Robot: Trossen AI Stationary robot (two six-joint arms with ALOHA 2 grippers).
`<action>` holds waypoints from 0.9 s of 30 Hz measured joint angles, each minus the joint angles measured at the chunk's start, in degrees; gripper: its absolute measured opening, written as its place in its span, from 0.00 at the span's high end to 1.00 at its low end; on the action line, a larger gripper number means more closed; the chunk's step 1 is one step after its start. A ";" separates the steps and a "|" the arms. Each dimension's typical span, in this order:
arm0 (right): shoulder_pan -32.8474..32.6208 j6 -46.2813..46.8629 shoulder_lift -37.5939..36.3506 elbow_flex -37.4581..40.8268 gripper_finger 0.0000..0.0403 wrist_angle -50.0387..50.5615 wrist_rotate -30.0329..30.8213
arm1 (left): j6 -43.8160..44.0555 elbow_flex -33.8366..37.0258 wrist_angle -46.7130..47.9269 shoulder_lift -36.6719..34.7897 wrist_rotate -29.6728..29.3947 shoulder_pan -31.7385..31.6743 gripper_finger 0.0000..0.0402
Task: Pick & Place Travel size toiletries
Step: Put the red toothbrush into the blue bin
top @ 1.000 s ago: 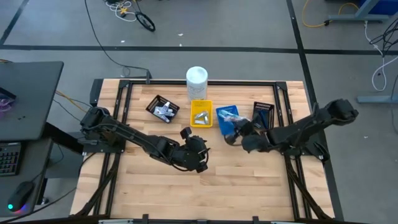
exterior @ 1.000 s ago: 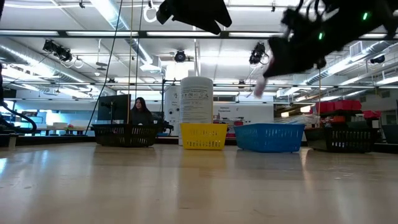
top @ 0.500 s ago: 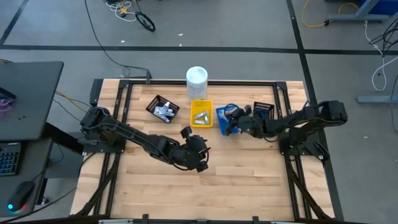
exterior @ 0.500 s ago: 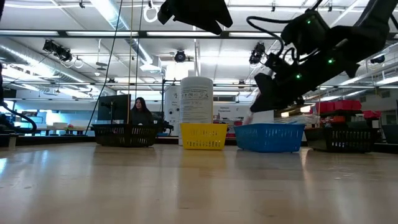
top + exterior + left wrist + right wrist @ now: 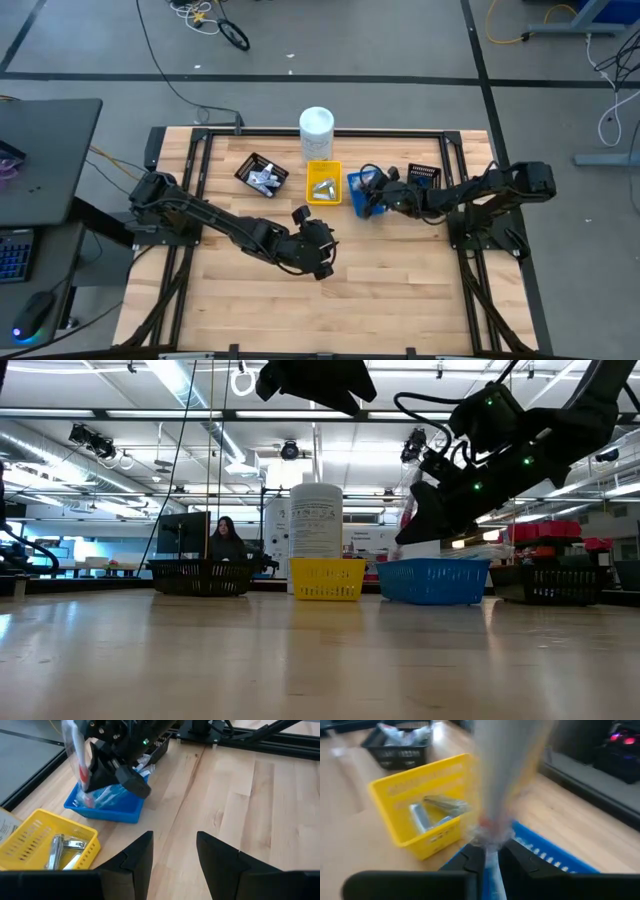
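The right arm is reaching over the blue tray [image 5: 360,193], its fingers [image 5: 475,857] pinching a wrapped toothbrush [image 5: 80,757] upright above it. The left arm is hovering mid-surface, fingers [image 5: 137,855] apart.

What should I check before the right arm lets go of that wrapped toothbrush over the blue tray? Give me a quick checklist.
1. Right gripper over the blue tray: ok, both the high and left wrist views show it there.
2. Wrapped toothbrush between the fingers: ok, it stands upright in the right gripper, lower end down in the tray.
3. Grip firm or already released: cannot tell.
4. Room in the blue tray: ok, it already holds similar packets but is not heaped.
5. Left gripper out of the way: ok, open, over bare table.
6. Yellow tray clear of the drop: ok, beside the blue tray.
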State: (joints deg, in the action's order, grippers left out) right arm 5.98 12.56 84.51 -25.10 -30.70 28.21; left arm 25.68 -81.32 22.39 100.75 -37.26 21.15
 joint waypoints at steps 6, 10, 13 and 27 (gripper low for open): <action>-0.02 0.02 -0.02 0.00 0.86 0.00 -1.23 | -2.54 0.00 -0.01 0.00 0.01 0.00 0.60; -0.02 2.05 -0.02 0.00 0.86 0.48 0.30 | -5.00 0.00 -0.02 0.00 0.02 -0.02 0.60; -0.02 4.29 -0.04 0.00 0.86 1.69 0.62 | -6.97 0.00 -0.03 -0.02 0.02 -0.02 0.60; 0.07 6.16 -0.09 0.00 0.86 8.12 3.28 | -9.02 0.00 -0.02 -0.02 0.02 -0.02 0.60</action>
State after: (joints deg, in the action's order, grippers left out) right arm 6.04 18.72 84.42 -25.10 -22.58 31.49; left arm 16.67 -81.32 22.37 100.73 -37.23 21.12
